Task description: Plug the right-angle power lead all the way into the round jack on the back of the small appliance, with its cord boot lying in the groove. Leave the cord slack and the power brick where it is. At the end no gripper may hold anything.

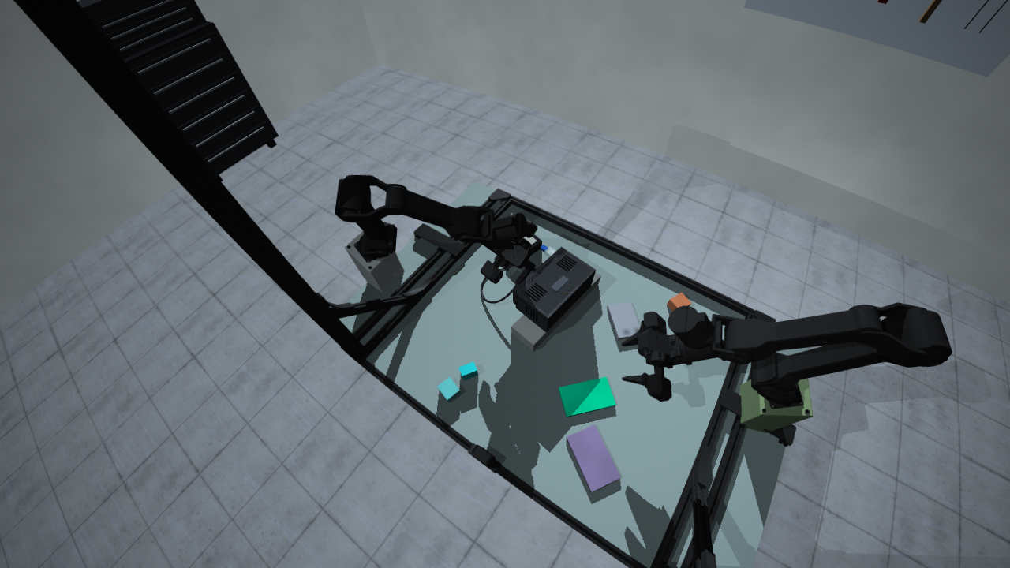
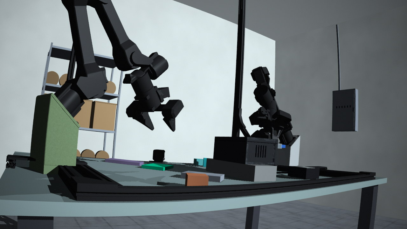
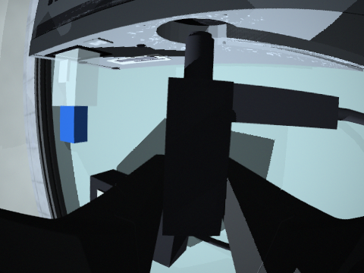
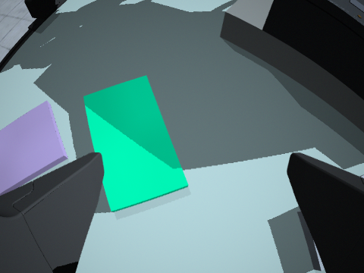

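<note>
In the left wrist view the left pincer (image 3: pixel 192 166) grips the power lead (image 3: pixel 199 152) at centre, its barrel aimed up at the jack (image 3: pixel 178 31), apparently for insertion; the right pincer (image 1: pixel 628 360) (image 2: pixel 163 130) (image 4: pixel 199 164), right of centre from the top, hangs open, likely keeping clear.

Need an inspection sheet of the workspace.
surface: pale tabletop, shadowed; spills: nothing seen
job's things: plug at the appliance, barrel exposed, not fully in
clutter: green slab, purple slab, orange block, two cyan blocks, grey slab
grippers: left hand shut on the plug; right hand open, nothing between its fingers
cables: cord curves slackly
surroundings: shelf unit, wall box
</note>
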`<action>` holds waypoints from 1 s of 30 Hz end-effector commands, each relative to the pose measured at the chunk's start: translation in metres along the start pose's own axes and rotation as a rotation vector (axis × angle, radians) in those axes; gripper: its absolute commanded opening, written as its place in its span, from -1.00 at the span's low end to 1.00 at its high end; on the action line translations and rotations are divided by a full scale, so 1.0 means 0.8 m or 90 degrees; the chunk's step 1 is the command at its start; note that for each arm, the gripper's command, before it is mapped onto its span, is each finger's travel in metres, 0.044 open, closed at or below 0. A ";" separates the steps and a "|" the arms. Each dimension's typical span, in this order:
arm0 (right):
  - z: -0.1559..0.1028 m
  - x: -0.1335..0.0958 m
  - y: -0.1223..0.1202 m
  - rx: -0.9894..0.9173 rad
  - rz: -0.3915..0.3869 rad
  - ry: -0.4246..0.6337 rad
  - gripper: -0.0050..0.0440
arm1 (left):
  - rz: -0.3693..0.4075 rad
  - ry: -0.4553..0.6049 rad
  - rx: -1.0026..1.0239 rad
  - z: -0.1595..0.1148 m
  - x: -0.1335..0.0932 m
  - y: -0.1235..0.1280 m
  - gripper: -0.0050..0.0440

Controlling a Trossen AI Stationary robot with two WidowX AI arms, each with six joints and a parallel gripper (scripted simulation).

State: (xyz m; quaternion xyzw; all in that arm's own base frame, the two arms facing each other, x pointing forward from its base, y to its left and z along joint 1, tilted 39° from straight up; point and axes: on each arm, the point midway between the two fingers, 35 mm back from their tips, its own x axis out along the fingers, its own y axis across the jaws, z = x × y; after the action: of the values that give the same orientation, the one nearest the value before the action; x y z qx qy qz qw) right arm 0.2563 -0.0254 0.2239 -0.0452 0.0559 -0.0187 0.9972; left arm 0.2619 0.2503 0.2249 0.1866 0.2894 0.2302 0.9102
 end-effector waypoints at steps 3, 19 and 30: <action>0.000 0.000 0.000 0.000 0.000 0.000 0.84 | 0.000 0.003 -0.004 0.001 0.002 0.000 -0.80; 0.000 0.000 0.000 0.000 0.000 0.000 0.84 | 0.000 0.003 -0.004 0.007 0.004 0.000 -0.80; 0.000 0.000 0.000 0.000 0.000 0.000 0.84 | 0.000 0.003 -0.004 0.009 0.005 0.000 -0.80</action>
State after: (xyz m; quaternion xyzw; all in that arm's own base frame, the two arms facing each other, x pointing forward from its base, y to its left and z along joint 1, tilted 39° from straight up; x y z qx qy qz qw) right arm 0.2563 -0.0254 0.2239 -0.0452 0.0559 -0.0187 0.9972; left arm 0.2679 0.2501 0.2291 0.1866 0.2894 0.2302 0.9102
